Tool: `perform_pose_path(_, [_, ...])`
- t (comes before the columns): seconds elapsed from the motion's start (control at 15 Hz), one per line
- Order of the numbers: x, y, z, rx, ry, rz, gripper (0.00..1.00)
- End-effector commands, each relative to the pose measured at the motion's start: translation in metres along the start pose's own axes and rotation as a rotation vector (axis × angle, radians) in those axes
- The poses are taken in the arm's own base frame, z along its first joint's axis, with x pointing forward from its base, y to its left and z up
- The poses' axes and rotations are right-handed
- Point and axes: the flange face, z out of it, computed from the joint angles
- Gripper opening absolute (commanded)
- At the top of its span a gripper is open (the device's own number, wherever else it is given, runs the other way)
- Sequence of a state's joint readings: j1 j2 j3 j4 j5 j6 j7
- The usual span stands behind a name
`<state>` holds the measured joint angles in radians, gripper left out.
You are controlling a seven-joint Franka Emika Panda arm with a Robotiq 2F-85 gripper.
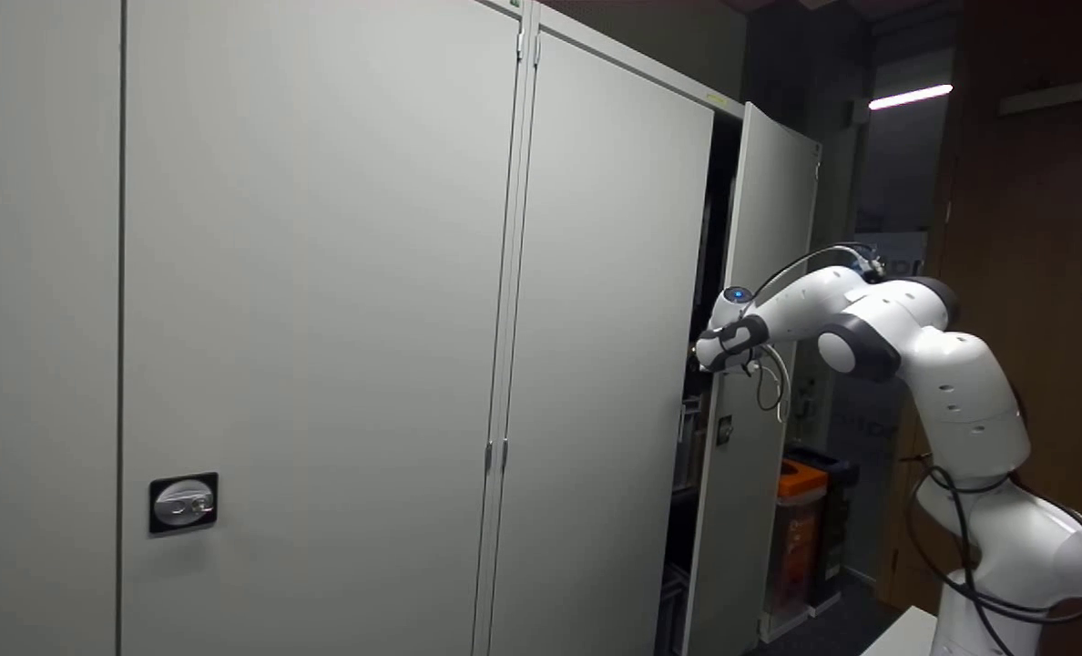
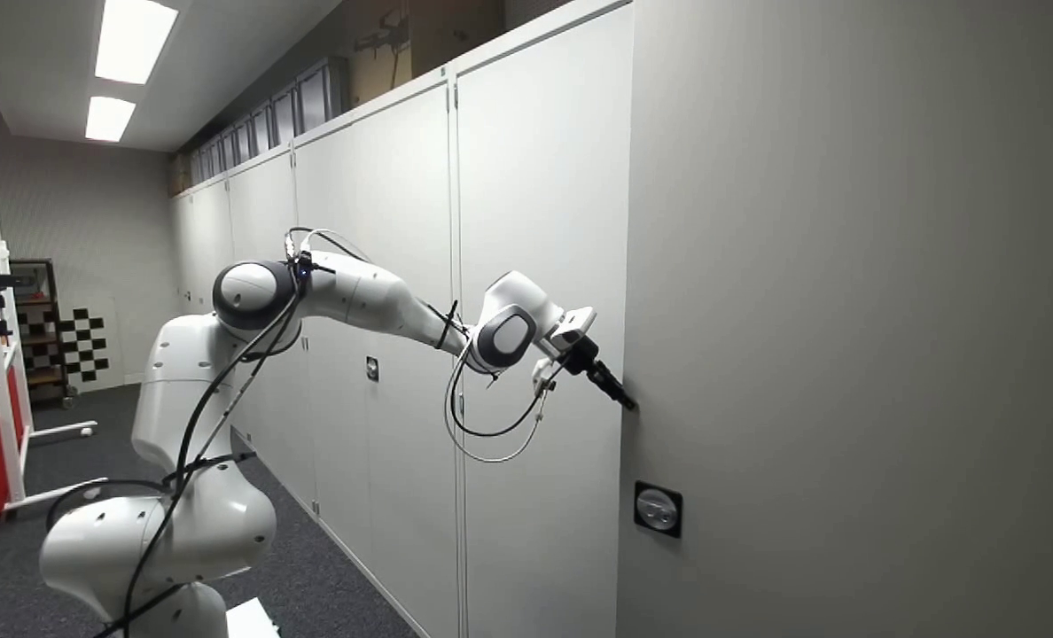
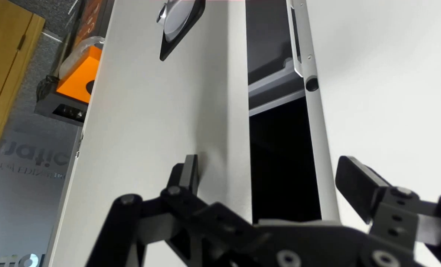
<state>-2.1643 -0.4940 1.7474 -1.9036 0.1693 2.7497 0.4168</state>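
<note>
A light grey metal cabinet door (image 1: 769, 210) stands ajar, with a dark gap beside its free edge. It shows in an exterior view as the large panel (image 2: 846, 266) and in the wrist view on the left (image 3: 150, 111). Its silver lock on a black plate (image 3: 179, 18) is near that edge. The neighbouring door (image 1: 609, 237) is shut and fills the right of the wrist view (image 3: 384, 92). My gripper (image 3: 267, 157) is open and empty, its fingers on either side of the gap. In an exterior view the gripper (image 2: 628, 403) is at the ajar door's edge; contact is unclear.
Inside the gap is a grey framed shelf or tray (image 3: 276, 85). An orange-topped bin (image 1: 801, 478) stands beyond the ajar door. Loose cables (image 2: 500, 456) hang below the wrist. More cabinet doors (image 2: 367, 177) line the wall. A wooden door (image 3: 9, 55) is at the far side.
</note>
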Motion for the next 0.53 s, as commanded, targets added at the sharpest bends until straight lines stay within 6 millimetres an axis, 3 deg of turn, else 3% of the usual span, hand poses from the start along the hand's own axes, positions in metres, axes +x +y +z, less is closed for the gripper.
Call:
perform_pose_path(0.0, [0.020,-0.003,-0.005,0.058,0.024,-0.018,1.00])
perform_pose_path(0.47, [0.034,-0.004,-0.003,0.108,0.025,-0.040,1.00])
